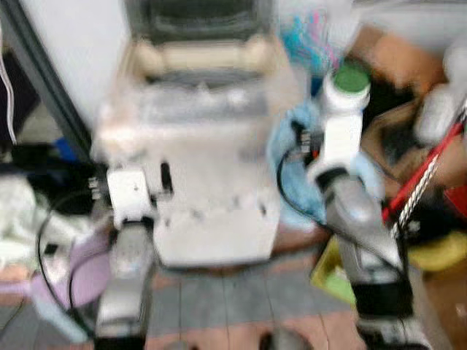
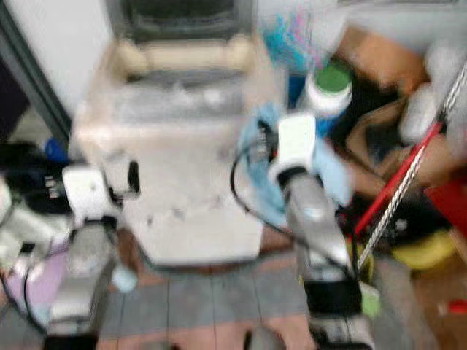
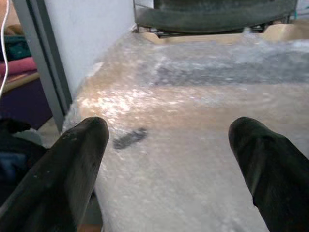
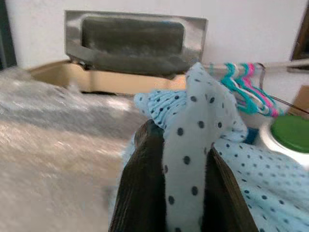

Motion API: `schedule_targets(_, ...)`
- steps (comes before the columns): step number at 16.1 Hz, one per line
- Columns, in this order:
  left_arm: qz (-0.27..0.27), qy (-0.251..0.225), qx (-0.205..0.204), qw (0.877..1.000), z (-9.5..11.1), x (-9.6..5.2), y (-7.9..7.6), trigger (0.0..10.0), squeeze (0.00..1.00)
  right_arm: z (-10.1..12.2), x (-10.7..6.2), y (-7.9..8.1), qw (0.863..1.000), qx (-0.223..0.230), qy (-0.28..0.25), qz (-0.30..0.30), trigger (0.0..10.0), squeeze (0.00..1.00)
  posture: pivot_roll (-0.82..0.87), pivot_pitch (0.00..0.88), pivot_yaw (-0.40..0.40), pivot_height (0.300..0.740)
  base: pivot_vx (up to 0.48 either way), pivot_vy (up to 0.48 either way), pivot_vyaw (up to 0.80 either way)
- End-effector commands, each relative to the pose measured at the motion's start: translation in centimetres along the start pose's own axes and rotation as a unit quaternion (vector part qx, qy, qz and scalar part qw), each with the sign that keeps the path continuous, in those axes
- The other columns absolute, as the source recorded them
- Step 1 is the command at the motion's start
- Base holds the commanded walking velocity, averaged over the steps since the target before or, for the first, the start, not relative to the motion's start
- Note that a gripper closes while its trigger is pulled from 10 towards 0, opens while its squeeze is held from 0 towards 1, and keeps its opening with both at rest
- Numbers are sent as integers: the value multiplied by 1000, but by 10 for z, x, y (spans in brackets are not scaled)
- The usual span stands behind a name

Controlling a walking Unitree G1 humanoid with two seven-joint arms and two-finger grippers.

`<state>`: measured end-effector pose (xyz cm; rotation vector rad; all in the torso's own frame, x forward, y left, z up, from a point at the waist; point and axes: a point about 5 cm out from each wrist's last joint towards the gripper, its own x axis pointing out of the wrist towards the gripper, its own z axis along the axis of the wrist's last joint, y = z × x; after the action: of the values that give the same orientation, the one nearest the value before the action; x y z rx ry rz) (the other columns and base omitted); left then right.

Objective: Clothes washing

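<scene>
Meanwhile right fingers [image 4: 183, 193] pinch a dotted blue cloth [image 4: 203, 125] beside the wrapped washing machine [image 1: 204, 146]; left fingers [image 3: 82, 159] spread wide.

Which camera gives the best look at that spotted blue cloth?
The right wrist view: the light-blue dotted cloth is sharp there, pinched in the right tool. Both eye views show it as a blurred blue patch beside the wrapped washing machine.

White jar w/ green lid [image 1: 347, 86] right of center; pink & teal hangers [image 4: 243, 83] behind it; red pole [image 1: 423, 173] leaning further right; tiled floor [image 1: 233, 306] below.
</scene>
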<state>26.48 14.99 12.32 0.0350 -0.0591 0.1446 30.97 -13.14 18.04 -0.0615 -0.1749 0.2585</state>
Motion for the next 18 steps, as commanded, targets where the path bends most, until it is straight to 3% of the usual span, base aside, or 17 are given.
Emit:
schedule_targets(1, 17, -2, 11, 1000, 1, 1, 7, 10000, 0, 10, 3, 5, 1000, -2, -21, 10, 10000, 0, -37, 17, 46, 740, 0, 0, 0)
schedule_targets(5, 29, 13, -1, 1000, -1, 1, 8, 10000, 0, 9, 2, 7, 1000, 0, -21, 14, 10000, 0, -40, 18, 46, 740, 0, 0, 0)
schedule_targets(12, 20, 15, -18, 1000, -1, 0, 8, 10000, 0, 16, 5, 12, 998, -21, -41, 42, 10000, 0, -37, 25, 45, 740, 214, 346, 0)
schedule_targets(18, 8, 4, -1, 1000, 2, 1, 7, 10000, 0, 31, 9, 9, 995, -40, -77, 54, 10000, 0, -39, 26, 46, 740, 416, 159, 664)
